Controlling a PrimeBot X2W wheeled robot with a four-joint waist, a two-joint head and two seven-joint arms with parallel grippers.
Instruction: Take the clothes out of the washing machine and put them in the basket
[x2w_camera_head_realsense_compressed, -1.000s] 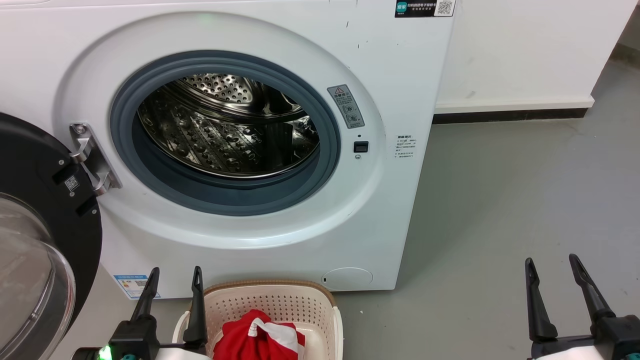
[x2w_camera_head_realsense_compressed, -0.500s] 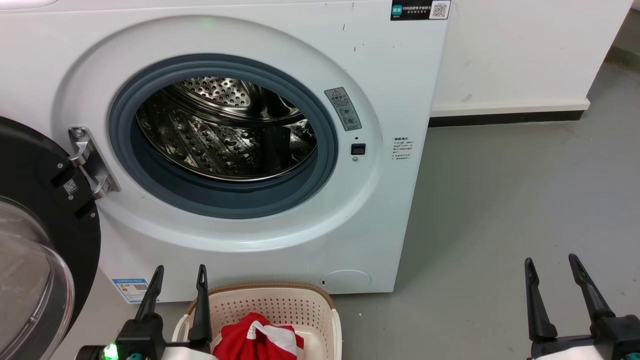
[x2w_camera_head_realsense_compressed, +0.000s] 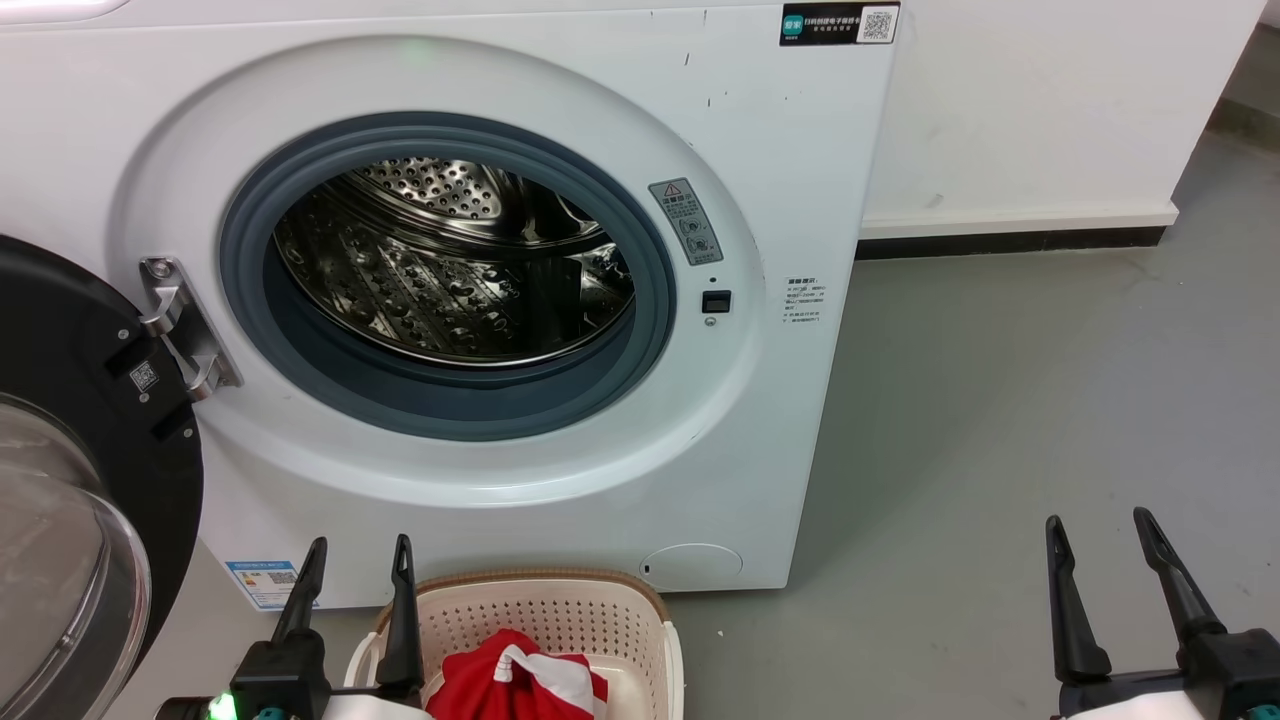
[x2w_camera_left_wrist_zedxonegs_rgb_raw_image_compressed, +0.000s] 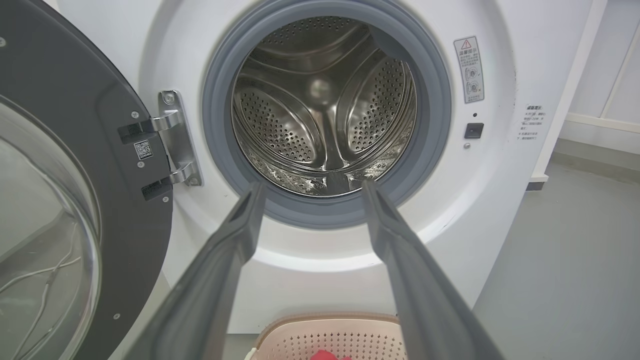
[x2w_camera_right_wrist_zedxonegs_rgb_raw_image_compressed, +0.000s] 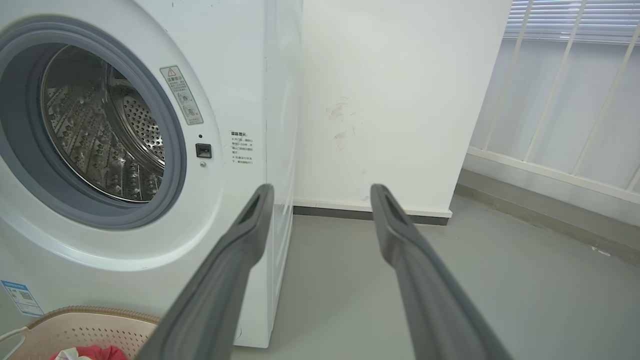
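The white washing machine (x2w_camera_head_realsense_compressed: 780, 180) stands with its porthole open and its perforated steel drum (x2w_camera_head_realsense_compressed: 450, 265) shows no fabric inside; the left wrist view looks straight into the same drum (x2w_camera_left_wrist_zedxonegs_rgb_raw_image_compressed: 325, 110). On the floor before it sits the cream basket (x2w_camera_head_realsense_compressed: 560, 610) with the red and white clothes (x2w_camera_head_realsense_compressed: 515, 685) lying in it. My left gripper (x2w_camera_head_realsense_compressed: 358, 545) is open, just left of the basket's rim. My right gripper (x2w_camera_head_realsense_compressed: 1095, 520) is open over bare floor at the lower right. Both hold nothing, as seen with the left gripper (x2w_camera_left_wrist_zedxonegs_rgb_raw_image_compressed: 310, 185) and right gripper (x2w_camera_right_wrist_zedxonegs_rgb_raw_image_compressed: 320, 189).
The black-rimmed glass door (x2w_camera_head_realsense_compressed: 70, 500) hangs open at the far left on its metal hinge (x2w_camera_head_realsense_compressed: 180, 325). Grey floor (x2w_camera_head_realsense_compressed: 1000, 400) stretches to the right of the machine up to a white wall (x2w_camera_head_realsense_compressed: 1050, 100) with a dark skirting.
The head view has shifted slightly, so the washer and basket sit a little lower in the picture. Both grippers remain open and in place.
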